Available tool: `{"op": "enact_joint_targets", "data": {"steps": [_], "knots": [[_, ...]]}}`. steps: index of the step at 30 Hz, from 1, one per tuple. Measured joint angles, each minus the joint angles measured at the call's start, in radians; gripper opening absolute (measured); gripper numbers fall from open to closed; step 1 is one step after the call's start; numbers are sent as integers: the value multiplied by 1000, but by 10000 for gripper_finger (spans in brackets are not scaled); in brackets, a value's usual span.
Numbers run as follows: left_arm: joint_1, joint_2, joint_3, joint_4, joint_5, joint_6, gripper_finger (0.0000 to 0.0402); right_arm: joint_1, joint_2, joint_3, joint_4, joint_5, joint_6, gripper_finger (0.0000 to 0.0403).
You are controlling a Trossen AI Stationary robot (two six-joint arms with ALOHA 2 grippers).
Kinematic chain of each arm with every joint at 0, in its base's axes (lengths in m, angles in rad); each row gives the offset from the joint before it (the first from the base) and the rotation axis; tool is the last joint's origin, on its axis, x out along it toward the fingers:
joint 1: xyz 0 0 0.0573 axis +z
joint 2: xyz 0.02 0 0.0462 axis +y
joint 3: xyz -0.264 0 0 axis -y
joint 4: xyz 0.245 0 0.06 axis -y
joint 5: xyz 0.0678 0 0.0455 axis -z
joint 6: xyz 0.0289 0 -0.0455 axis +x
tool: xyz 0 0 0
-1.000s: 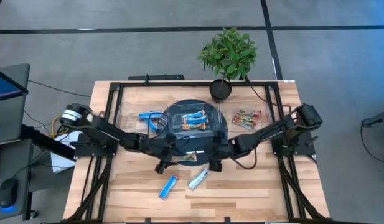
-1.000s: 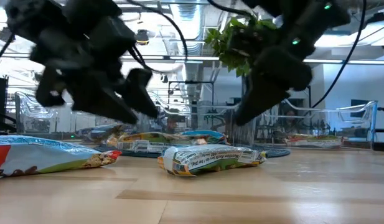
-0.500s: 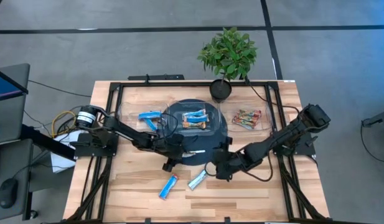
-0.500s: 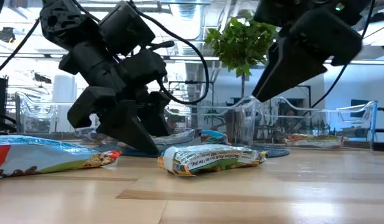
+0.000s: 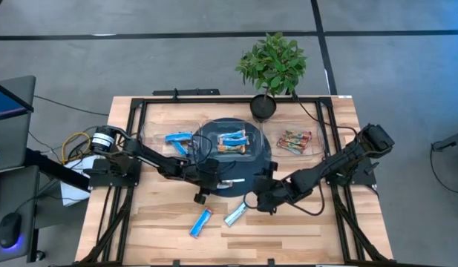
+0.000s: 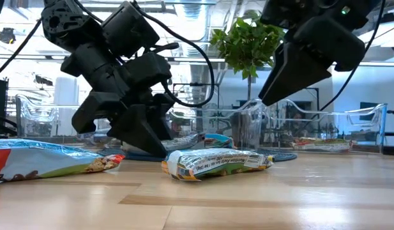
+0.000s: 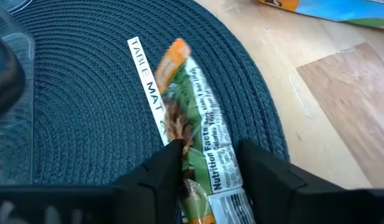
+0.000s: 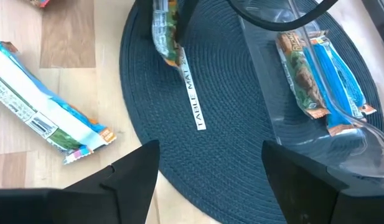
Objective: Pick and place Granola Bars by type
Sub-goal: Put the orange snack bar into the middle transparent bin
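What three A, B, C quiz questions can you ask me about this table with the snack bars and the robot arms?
1. Where does the green-and-orange bar at the left gripper lie?
A. on the dark round mat
B. in a flowerpot
C. on the floor

2. How many bars lie on the bare wood of the table in front of the mat?
A. none
B. two
C. five

3. How is the right gripper?
A. shut on a blue bar
B. shut on a leaf
C. open, holding nothing

Answers:
1 A: the left wrist view shows the bar on the woven mat, beside the white label.
2 B: the high view shows one blue bar and one pale bar there.
3 C: the right wrist view shows its fingers far apart with only mat between them.
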Motion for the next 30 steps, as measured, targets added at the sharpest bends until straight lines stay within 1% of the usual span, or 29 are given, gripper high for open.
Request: {"op": "enact_joint_targets", "data": {"steps": [3, 7, 12, 16, 18, 20, 22, 26, 30], "knots": [[-1, 0, 0, 0, 3, 1, 125, 0, 0, 0, 0, 0, 0, 274], [-7, 1, 21, -16, 7, 0, 106, 0, 0, 0, 0, 0, 0, 274], [-38, 2, 62, -15, 6, -2, 99, 0, 1, 0, -4, 0, 0, 274], [-64, 2, 93, -18, -50, 16, 98, 0, 1, 0, -8, -6, 9, 275], [-73, 0, 112, -21, -109, 41, 98, 0, 2, 0, -8, -9, 11, 275], [-79, -5, 134, -31, -192, 74, 98, 0, 2, 0, -8, -10, 13, 275], [-79, -5, 162, -27, -309, 121, 98, 0, 2, 0, -8, -10, 25, 275], [-69, -6, 215, -25, -593, 212, 98, 0, 2, 0, -7, -10, 34, 275], [-35, -6, 246, -26, -775, 302, 98, 0, 2, 0, -7, -10, 34, 275]]}}
